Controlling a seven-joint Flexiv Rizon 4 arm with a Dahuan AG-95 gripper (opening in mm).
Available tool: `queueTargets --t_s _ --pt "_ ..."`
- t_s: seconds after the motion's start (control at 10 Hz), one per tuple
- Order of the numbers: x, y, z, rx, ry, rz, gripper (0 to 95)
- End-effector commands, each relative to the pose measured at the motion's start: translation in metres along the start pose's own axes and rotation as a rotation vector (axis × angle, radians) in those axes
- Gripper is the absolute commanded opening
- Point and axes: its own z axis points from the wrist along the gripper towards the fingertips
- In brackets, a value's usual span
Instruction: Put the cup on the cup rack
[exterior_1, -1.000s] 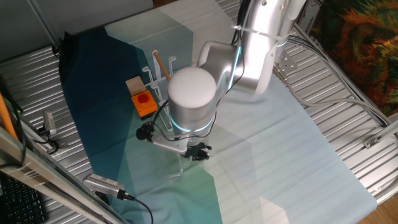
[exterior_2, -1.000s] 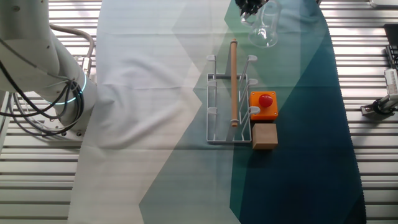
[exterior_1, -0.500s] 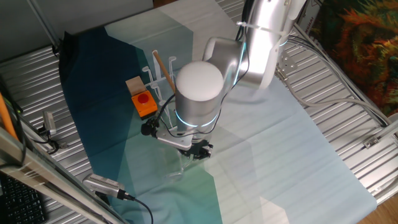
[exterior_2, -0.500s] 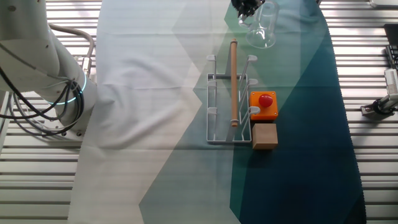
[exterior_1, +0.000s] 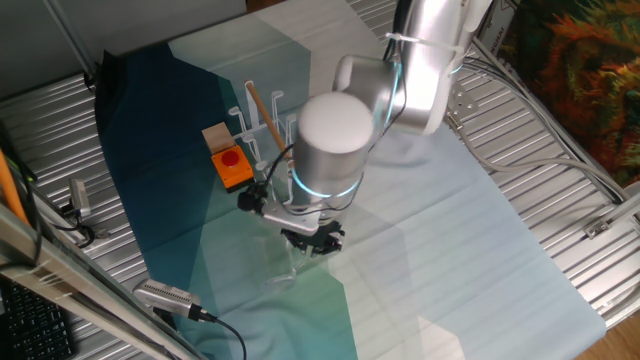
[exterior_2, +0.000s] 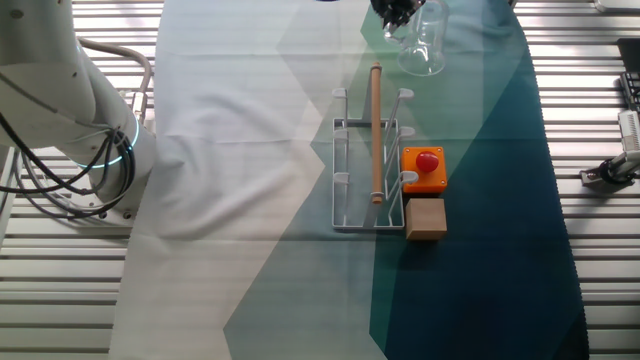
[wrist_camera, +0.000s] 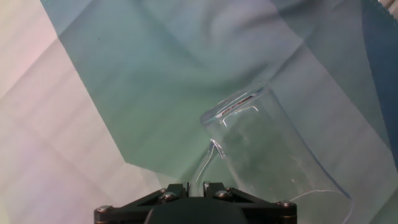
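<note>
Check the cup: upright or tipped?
Tipped. In the hand view the cup leans, its side wall slanting across the cloth; the gripper holds it by the handle.

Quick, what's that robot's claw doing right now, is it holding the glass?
Gripper: looks closed on the cup by its handle, cup tilted; the fingertips themselves are hidden, so the grip is not certain.

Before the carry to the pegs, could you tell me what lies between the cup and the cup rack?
Only bare cloth separates the cup from the cup rack, clearest in the other fixed view.
</note>
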Motion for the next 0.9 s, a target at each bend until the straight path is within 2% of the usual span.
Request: queueTargets --t_s 0.1,0.3,0.4,0.7,0.9 --pt "-0.0013 -0.0007 0.0008 0.015 0.071 0.092 0.0" --pt "-0.0013 -0.0007 0.0008 0.004 0.069 0.152 0.0" --pt "-0.0013 -0.0007 0.0008 0.009 0.076 0.154 0.0" --pt "-0.0013 -0.0007 0.0008 -0.012 0.080 0.170 0.0" --pt "-0.0013 -0.0007 0.0008 -0.015 0.083 0.181 0.0"
